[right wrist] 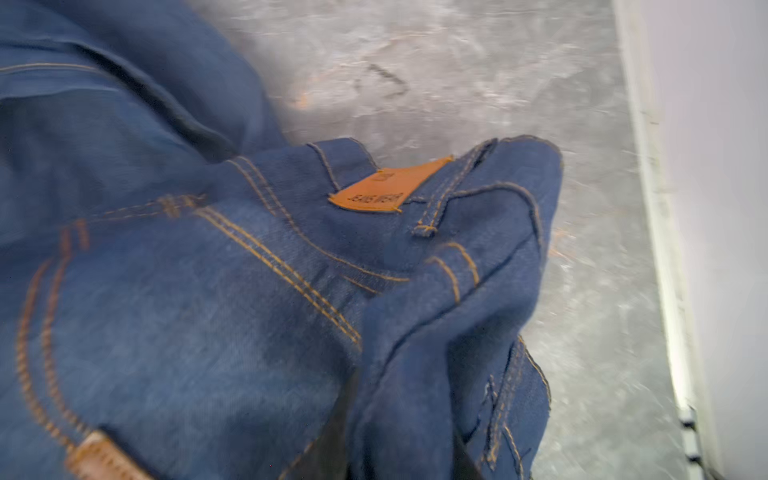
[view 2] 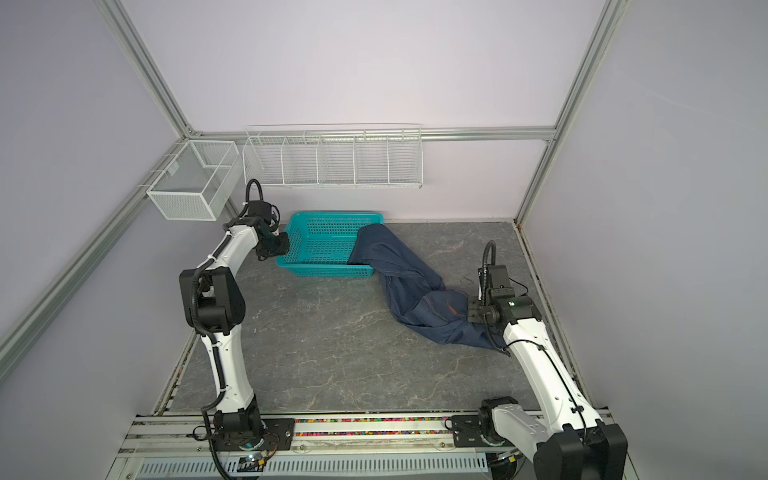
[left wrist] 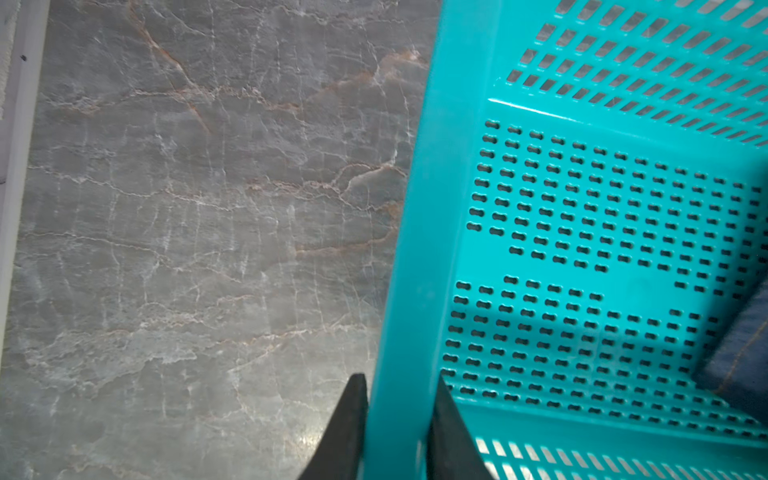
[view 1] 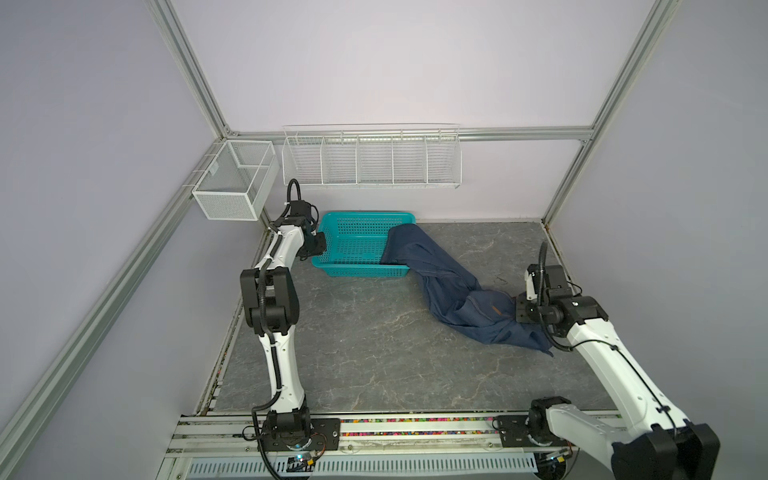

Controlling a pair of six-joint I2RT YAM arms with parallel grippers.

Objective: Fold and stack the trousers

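My left claw [left wrist: 399, 432] was clamped on the left rim of the teal basket [view 1: 357, 272]. The trousers [view 1: 444, 282] trailed from the basket's right end across the grey table [view 1: 353, 353] to my right claw [right wrist: 399, 428], clamped on their bunched waistband near the tan patch [right wrist: 390, 187].

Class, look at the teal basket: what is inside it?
One end of the trousers lies in the right end of the teal basket, spilling over its rim onto the table. Most of its perforated floor shows bare. Anything beneath the denim is covered.
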